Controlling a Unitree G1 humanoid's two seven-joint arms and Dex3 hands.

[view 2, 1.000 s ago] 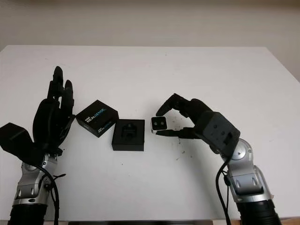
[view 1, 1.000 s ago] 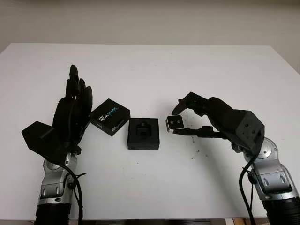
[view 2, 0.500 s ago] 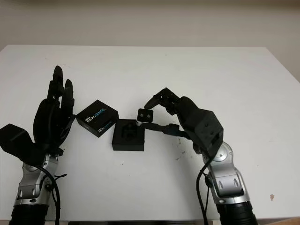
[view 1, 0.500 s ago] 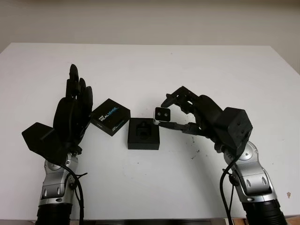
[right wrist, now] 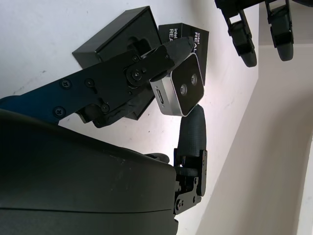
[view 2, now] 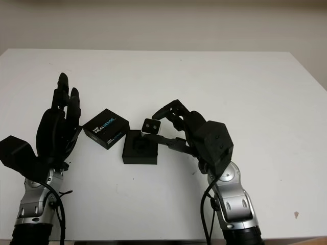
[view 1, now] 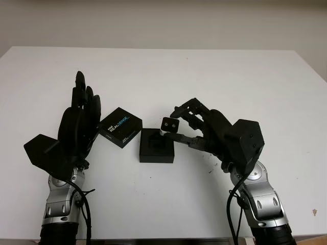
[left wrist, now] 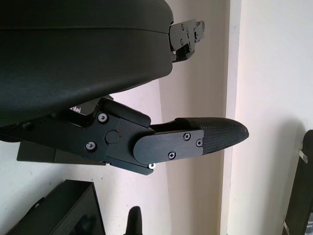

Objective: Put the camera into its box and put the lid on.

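Right hand [view 1: 191, 125] pinches the camera [view 1: 169, 124] between its fingertips [right wrist: 190, 128], holding it in the air just above the right edge of the open box [view 1: 156, 146]. Camera is silver-sided with a black face and two lenses; face points up and toward the head camera, body tilted. It's not seated in the box; no visible contact between camera and box.

Box is black, sits on the white table [view 1: 214, 76] roughly mid-table, with a moulded recess in its insert. Lid [view 1: 120, 127] lies on the table just left of the box, turned at an angle, printed side up with "REALSENSE" lettering, close to the box's left corner; can't tell if they touch.

Left hand [view 1: 79, 122] is raised upright at the left, open, holding nothing, just beside the lid's left edge.
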